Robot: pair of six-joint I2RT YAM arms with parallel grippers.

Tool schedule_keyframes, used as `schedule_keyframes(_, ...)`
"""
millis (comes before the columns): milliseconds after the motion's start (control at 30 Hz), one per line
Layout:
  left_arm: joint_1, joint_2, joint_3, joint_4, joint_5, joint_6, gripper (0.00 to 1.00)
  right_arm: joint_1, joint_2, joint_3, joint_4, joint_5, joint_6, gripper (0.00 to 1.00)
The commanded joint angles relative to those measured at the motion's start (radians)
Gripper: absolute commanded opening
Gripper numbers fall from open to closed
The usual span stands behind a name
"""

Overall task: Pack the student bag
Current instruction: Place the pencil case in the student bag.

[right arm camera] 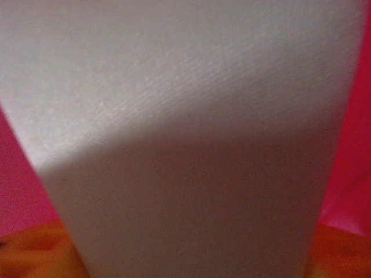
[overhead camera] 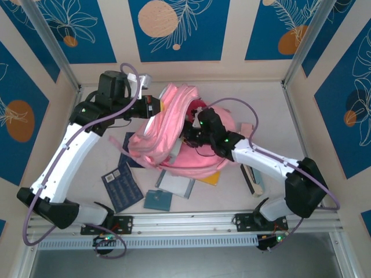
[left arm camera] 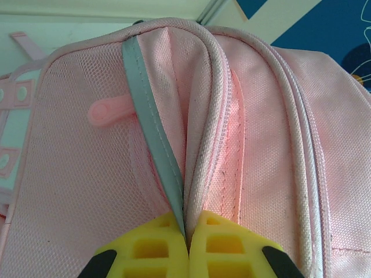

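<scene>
The student bag [overhead camera: 174,136], a big soft pink backpack, lies slumped in the middle of the table. My left gripper [overhead camera: 154,108] holds its upper left edge. In the left wrist view, the yellow fingertips [left arm camera: 153,246] are shut on a grey trim strip [left arm camera: 152,127] and the pale piping beside a zip. My right gripper [overhead camera: 192,132] reaches into the bag's open mouth from the right. Close in front of the right wrist camera is a flat white surface [right arm camera: 185,116] with pink fabric [right arm camera: 17,191] on both sides. The orange right fingers show on either side of it.
Flat things lie in front of the bag: a dark blue patterned book [overhead camera: 122,185], a teal booklet [overhead camera: 157,200], a grey-blue notebook [overhead camera: 175,184] and an orange item [overhead camera: 209,178]. A dark-edged book [overhead camera: 253,177] stands to the right under my right forearm. Walls enclose the table.
</scene>
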Motion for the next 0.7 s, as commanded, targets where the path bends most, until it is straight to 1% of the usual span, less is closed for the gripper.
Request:
schedule_keyframes(0,0.010,-0.018,0.072,0.168,0.059,0.002,0.00,0.009,0.057,0.090,-0.063,0.077,0.021,0.89)
schedule_keyframes(33,0.014,-0.017,0.074,0.169,0.057,0.003,0.00,0.009,0.067,0.105,-0.089,0.080,0.024,0.93)
schedule_keyframes(100,0.021,-0.013,0.074,0.172,0.060,-0.002,0.00,0.009,0.078,0.112,-0.100,0.084,0.027,0.97)
schedule_keyframes(233,0.036,-0.004,0.069,0.186,0.075,-0.017,0.00,0.008,0.072,0.101,-0.092,0.091,0.020,0.98)
schedule_keyframes(367,0.046,0.001,0.059,0.199,0.079,-0.026,0.00,-0.006,0.049,0.072,-0.050,0.058,-0.014,0.96)
schedule_keyframes(433,0.052,0.001,0.051,0.197,0.075,-0.024,0.00,-0.012,0.032,0.071,-0.056,0.038,-0.063,0.95)
schedule_keyframes(533,0.057,-0.004,0.030,0.192,0.057,-0.017,0.00,-0.021,-0.019,0.068,-0.074,0.009,-0.181,0.91)
schedule_keyframes(567,0.059,-0.006,0.020,0.191,0.050,-0.015,0.00,-0.023,-0.053,0.057,-0.080,0.007,-0.218,0.89)
schedule_keyframes(667,0.058,-0.008,-0.019,0.196,0.049,-0.019,0.00,-0.034,-0.149,0.024,-0.115,-0.006,-0.332,0.87)
